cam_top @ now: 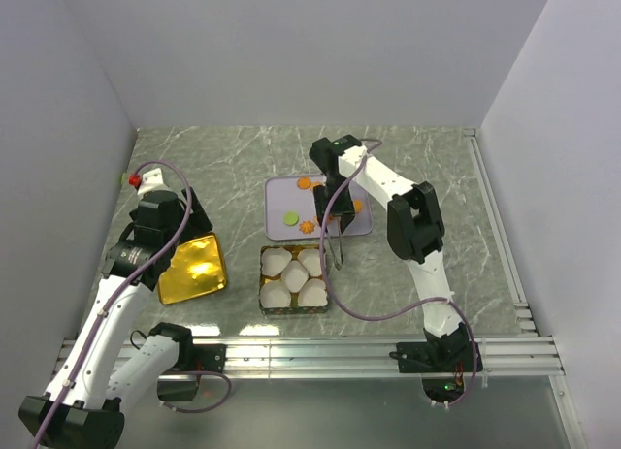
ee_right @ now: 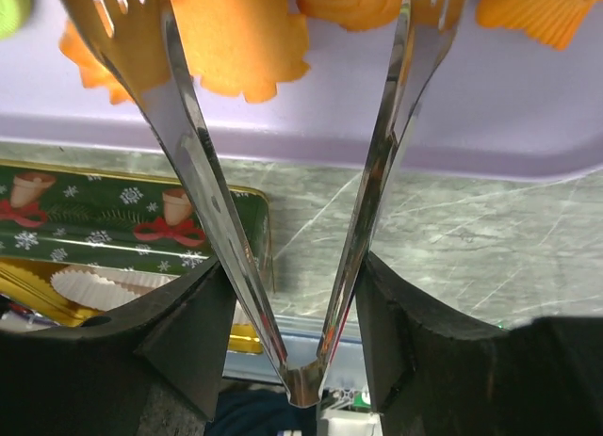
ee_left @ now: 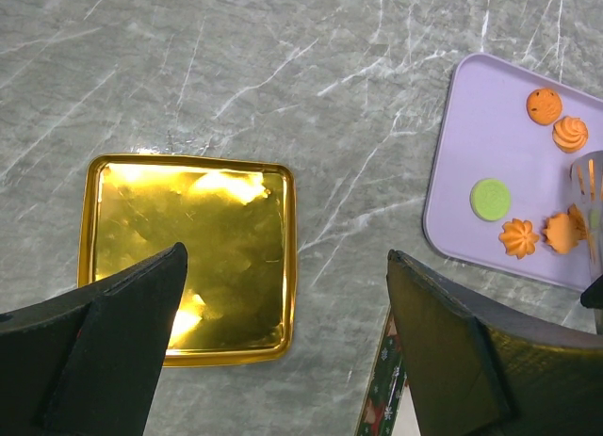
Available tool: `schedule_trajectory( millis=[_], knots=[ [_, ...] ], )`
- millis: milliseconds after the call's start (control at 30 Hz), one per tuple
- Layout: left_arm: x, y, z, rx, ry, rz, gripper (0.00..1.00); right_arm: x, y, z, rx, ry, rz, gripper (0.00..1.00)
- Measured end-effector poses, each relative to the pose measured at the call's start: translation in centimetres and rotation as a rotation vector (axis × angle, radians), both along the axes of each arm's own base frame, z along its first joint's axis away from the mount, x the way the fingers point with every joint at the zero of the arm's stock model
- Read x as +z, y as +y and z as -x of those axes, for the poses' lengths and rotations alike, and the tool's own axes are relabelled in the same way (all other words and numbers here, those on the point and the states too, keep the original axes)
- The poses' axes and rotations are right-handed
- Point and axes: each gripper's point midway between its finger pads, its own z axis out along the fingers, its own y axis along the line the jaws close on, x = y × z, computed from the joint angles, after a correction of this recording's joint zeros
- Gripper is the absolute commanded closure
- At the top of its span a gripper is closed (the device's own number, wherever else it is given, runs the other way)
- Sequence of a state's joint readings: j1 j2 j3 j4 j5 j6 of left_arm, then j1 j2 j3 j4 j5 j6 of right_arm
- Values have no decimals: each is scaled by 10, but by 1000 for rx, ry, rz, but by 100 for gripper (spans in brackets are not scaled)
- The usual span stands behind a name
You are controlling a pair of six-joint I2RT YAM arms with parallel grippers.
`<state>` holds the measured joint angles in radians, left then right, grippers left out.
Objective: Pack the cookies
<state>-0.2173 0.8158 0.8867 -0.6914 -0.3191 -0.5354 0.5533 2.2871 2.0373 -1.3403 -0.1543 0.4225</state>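
Right gripper (ee_right: 297, 342): clamped on the tongs (ee_right: 193, 172) near their hinge, tong arms spread. The cookies (ee_right: 240, 45) lie on the purple tray (ee_right: 452, 97) directly ahead of it, beneath the tong tips. One orange cookie (ee_right: 350, 1) appears to sit between the two tips, on the tongs' long axis. Left gripper (ee_left: 283, 266), jaws apart, hangs over the gold lid (ee_left: 188, 219), well apart from the tray; the right arm is nearer.

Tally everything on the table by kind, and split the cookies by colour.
orange cookies: 6 in view across the cameras; the right arm may hide more
green cookie: 1
white paper cups: 5, all in the tin
tin: 1
purple tray: 1
gold lid: 1
tongs: 1
total: 16 seen
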Motion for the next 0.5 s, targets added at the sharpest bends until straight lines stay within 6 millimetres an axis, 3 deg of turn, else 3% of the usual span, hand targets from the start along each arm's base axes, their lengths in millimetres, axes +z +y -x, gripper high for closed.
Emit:
schedule_trajectory(
  millis=[267,500],
  knots=[
    [-1,-1,0,-3,3,2,9,8,-1,-20,-22,-80,21,39],
    [-4,-2,-3,-9,13,4,10,0,-22,-48,-94,-166,94,38]
  ],
)
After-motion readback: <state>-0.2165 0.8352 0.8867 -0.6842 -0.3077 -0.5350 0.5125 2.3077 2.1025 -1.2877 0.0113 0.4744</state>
